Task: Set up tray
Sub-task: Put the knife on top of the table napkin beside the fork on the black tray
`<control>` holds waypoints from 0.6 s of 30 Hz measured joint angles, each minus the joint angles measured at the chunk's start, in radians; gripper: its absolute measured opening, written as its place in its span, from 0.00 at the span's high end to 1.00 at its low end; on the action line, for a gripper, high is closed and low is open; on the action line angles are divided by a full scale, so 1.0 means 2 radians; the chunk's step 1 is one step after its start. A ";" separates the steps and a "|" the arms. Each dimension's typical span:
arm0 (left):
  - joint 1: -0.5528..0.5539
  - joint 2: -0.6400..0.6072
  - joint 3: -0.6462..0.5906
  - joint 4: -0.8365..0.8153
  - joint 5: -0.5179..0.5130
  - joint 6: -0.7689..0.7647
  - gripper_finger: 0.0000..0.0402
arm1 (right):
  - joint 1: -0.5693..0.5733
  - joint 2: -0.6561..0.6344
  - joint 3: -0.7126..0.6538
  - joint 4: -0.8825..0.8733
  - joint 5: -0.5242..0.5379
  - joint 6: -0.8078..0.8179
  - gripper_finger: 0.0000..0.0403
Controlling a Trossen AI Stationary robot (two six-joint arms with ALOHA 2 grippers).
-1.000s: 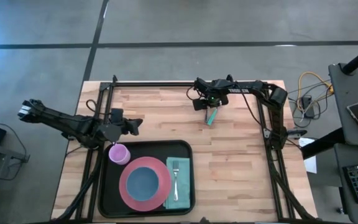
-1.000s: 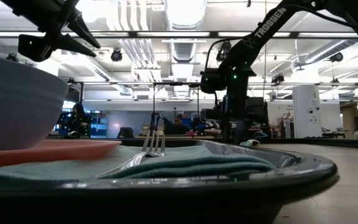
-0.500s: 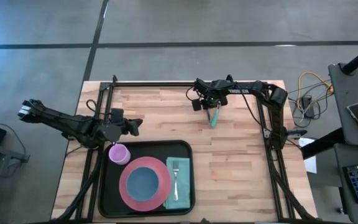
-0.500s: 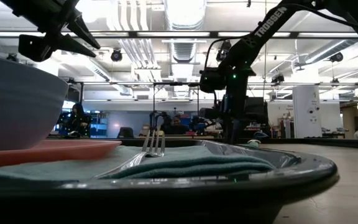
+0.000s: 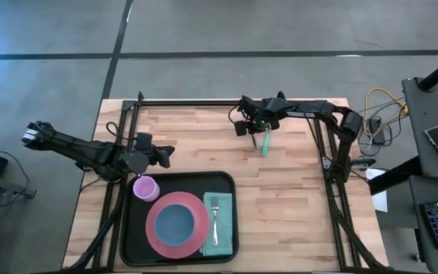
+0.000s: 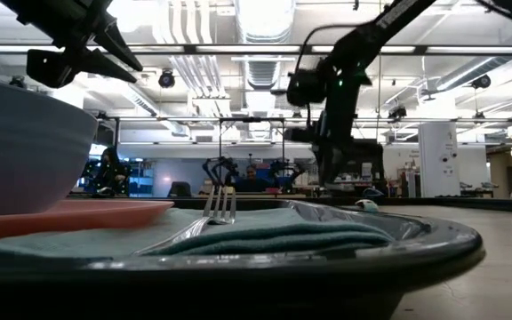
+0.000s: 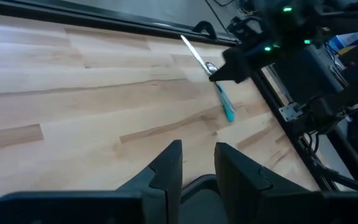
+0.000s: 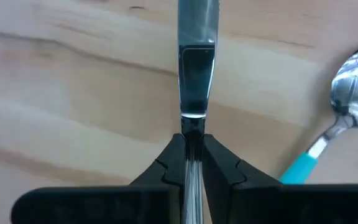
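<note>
While the left gripper (image 5: 167,153) hovers near the desk's (image 5: 280,198) left side, just beyond the tray's (image 5: 226,183) far left corner, its jaws stand slightly spread with nothing between them. The tray lies at the near edge of the desk, left of the middle. On it sit a pink plate (image 5: 162,236) with a blue bowl (image 5: 176,221) on top, a teal napkin (image 5: 220,242) along the right side with a fork (image 5: 214,215) lying on it, and a purple cup (image 5: 145,188) in the far left corner, right below the left gripper.

Over the far middle of the desk, well apart from the tray, the right gripper (image 5: 258,127) has its jaws pressed on a knife (image 8: 196,68), pinching it by the handle, the blade pointing out ahead over the wood. A spoon (image 8: 344,118) with a teal handle lies on the desk just beside the knife, its bowl apart from the blade.
</note>
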 joint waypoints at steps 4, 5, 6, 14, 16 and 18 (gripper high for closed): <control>0.000 0.000 0.000 0.000 0.000 0.001 0.81 | 0.031 -0.024 0.001 0.003 -0.013 0.019 0.95; 0.000 0.000 0.000 0.001 0.000 0.001 0.81 | 0.039 -0.027 0.001 0.004 -0.016 0.029 0.95; 0.000 0.000 0.000 0.000 0.000 0.001 0.81 | 0.049 -0.028 0.001 0.003 -0.017 0.037 0.95; 0.000 0.004 0.000 0.001 -0.005 0.001 0.81 | 0.139 -0.036 0.001 0.008 -0.024 0.149 0.95; 0.000 0.004 0.000 0.001 -0.005 0.001 0.81 | 0.164 -0.036 0.001 0.017 -0.026 0.179 0.95; 0.000 0.008 0.000 0.001 -0.005 0.001 0.81 | 0.189 -0.035 0.001 0.024 -0.028 0.210 0.95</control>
